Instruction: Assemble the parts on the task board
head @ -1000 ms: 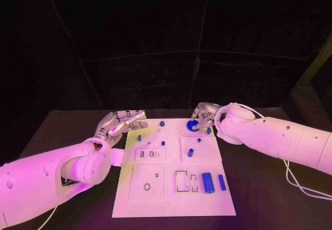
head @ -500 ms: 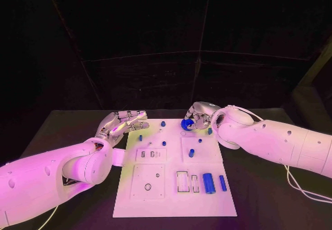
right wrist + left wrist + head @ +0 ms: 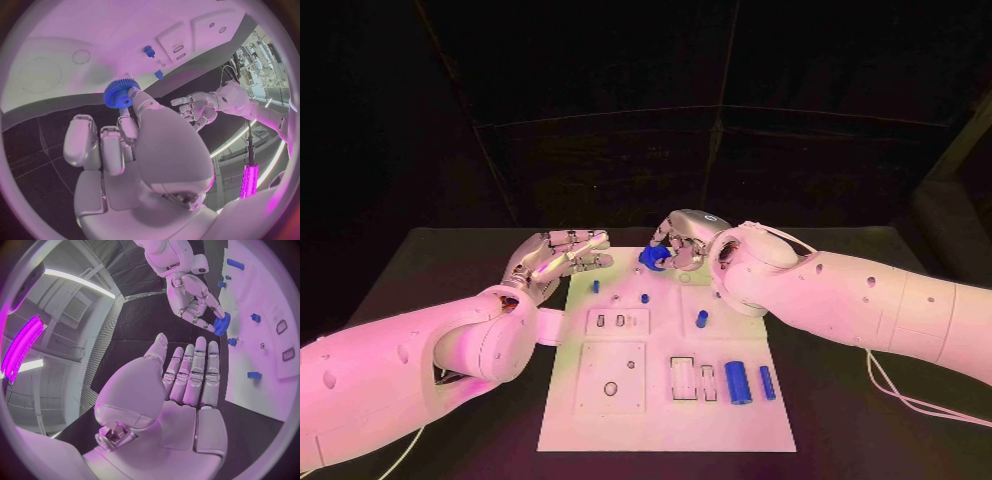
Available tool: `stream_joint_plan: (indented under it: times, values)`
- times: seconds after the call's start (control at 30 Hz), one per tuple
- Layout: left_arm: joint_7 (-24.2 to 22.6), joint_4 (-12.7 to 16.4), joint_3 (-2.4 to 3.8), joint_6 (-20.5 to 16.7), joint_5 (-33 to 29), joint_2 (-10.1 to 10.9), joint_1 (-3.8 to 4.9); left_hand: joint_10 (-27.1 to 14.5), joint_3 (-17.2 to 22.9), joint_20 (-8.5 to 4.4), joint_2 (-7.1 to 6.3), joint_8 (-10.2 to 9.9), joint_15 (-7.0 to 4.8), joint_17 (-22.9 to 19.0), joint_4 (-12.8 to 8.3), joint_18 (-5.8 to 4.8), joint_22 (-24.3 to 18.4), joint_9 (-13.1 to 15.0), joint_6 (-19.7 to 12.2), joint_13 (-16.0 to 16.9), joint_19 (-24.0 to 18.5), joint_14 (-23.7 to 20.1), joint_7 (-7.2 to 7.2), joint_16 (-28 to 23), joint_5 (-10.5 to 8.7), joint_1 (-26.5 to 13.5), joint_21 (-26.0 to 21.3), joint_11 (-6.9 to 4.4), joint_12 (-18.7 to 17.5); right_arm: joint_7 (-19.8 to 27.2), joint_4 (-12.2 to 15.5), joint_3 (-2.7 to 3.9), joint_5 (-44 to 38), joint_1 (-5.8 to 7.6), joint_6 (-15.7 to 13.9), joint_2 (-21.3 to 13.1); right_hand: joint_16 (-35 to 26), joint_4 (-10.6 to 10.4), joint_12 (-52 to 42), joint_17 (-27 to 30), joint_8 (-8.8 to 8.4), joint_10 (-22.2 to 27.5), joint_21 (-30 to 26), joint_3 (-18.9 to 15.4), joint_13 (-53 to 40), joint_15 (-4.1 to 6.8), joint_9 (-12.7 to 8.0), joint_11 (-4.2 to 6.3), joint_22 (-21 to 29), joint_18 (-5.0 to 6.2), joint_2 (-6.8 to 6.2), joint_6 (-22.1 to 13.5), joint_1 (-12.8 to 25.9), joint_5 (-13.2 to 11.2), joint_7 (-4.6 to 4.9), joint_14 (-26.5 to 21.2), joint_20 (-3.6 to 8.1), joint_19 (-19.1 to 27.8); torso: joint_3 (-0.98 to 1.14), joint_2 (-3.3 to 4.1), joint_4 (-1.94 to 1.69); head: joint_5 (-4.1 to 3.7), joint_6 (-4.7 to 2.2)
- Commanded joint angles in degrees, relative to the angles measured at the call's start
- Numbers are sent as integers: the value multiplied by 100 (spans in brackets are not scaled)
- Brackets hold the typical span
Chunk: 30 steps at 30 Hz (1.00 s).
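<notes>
My right hand [image 3: 678,240] hangs over the far edge of the white task board [image 3: 661,400] and pinches a round blue gear [image 3: 652,258] between thumb and a finger; the right wrist view shows the gear [image 3: 120,93] at my fingertips, above the board [image 3: 94,30]. From the left wrist view the same gear [image 3: 221,323] sits in the right hand [image 3: 194,300]. My left hand [image 3: 557,255] floats open beside the board's far left corner, fingers straight and together, holding nothing [image 3: 187,380]. Small blue pegs [image 3: 643,297] stand on the board.
Two blue cylinders [image 3: 737,381] lie side by side near the board's right edge, next to rectangular slots [image 3: 681,379]. A blue peg [image 3: 701,319] stands mid-board. Black table [image 3: 877,420] surrounds the board on all sides.
My right hand has carried the blue gear leftward along the board's far edge, from the far right corner toward the middle. The left hand has stayed put.
</notes>
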<state>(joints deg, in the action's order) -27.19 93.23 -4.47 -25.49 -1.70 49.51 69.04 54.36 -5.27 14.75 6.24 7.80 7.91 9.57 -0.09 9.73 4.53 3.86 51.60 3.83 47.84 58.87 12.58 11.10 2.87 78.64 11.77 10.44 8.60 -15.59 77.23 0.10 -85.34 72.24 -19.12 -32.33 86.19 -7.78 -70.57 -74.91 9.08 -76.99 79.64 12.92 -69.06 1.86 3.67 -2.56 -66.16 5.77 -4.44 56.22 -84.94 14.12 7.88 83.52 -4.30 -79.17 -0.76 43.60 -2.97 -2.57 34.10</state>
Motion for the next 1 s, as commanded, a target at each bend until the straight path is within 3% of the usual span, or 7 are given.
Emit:
stream_joint_plan:
  times: [0.03, 0.4, 0.73, 1.0]
  values:
    - [-25, -4, 5, 81, 34, -13, 9, 35, 7, 13, -24, -19, 27, 5, -33, 82, -5, -8, 45, -9, 40, 22, 4, -34, -13, 38, -32, -14, -38, 122, -120, 4, -102, 9, -96, 150, 34, -10, -34, -731, -6, -44, 32, 50, -7, -7, 15, 11, -7, -114, 3, 194, 77, 10, -29, 491, -1, -23, -1, 5, 11, 32, 14]
    - [-27, -8, 6, 79, 34, -32, 10, 35, 7, 13, -24, -19, 27, 5, -33, 82, -5, -8, 45, -9, 40, 22, 4, -34, -13, 38, -32, -14, -38, 149, -602, 0, -124, -20, 215, 668, 35, -18, -10, -733, -31, -27, 34, 99, 9, -13, 12, 2, -10, -115, -14, 172, 132, 8, -19, 491, -4, -25, 3, 4, 7, 55, 29]
    - [-30, -11, 6, 69, 34, -37, 10, 36, 10, 14, -25, -23, 28, 5, -36, 82, -7, -8, 45, -9, 41, 21, 4, -40, -13, 36, -36, -13, -42, 105, -772, -5, -127, -41, 587, 847, 36, -18, 18, -735, -49, -6, 39, 125, 30, -18, 11, -4, -21, -117, -38, 155, 171, 3, -12, 491, -9, -29, 6, 5, 23, 74, 63]
    - [-30, -11, 7, 62, 34, -33, 11, 36, 11, 14, -26, -24, 28, 5, -37, 82, -9, -8, 46, -9, 42, 20, 4, -42, -13, 36, -38, -13, -44, 28, -841, -7, -206, -46, 694, 858, 37, -18, 45, -738, -68, 17, 38, 151, 50, -25, 10, -12, -20, -117, -59, 134, 209, -8, -3, 491, -14, -27, 8, 2, 23, 77, 85]
